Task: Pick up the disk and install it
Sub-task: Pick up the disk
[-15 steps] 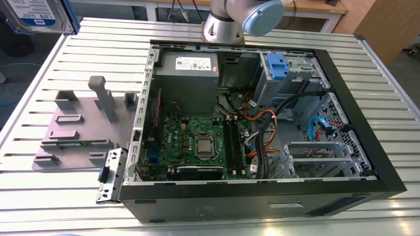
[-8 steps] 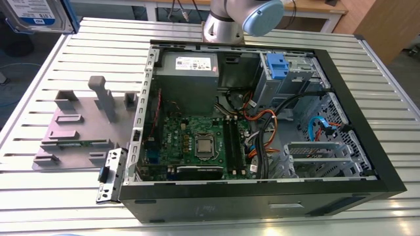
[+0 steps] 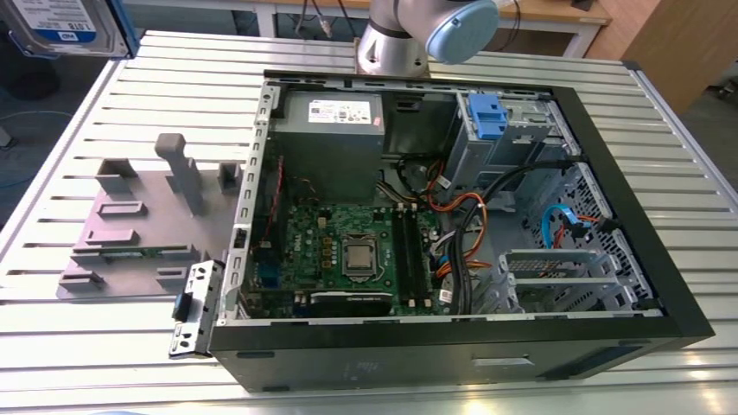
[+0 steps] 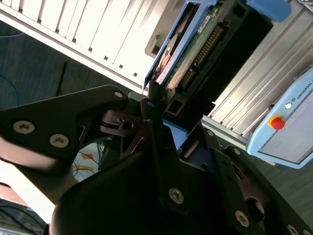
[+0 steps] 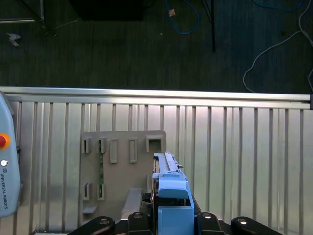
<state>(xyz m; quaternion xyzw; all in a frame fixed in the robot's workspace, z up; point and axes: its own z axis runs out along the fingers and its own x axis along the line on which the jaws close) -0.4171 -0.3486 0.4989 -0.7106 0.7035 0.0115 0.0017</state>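
While clamped around the disk point(image 5: 171, 193), the claw point(image 5: 171, 218) holds it edge-on, well above the grey fixture point(image 5: 122, 166) on the slatted surface point(image 5: 234, 161); beside that fixture lies the open computer case point(image 3: 438, 350), at the exterior view's right.

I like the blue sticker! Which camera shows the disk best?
The exterior view: the disk faces the camera in the top left corner, label showing, partly cut off. The second wrist view shows its green circuit board; the first wrist view shows its blue rail.
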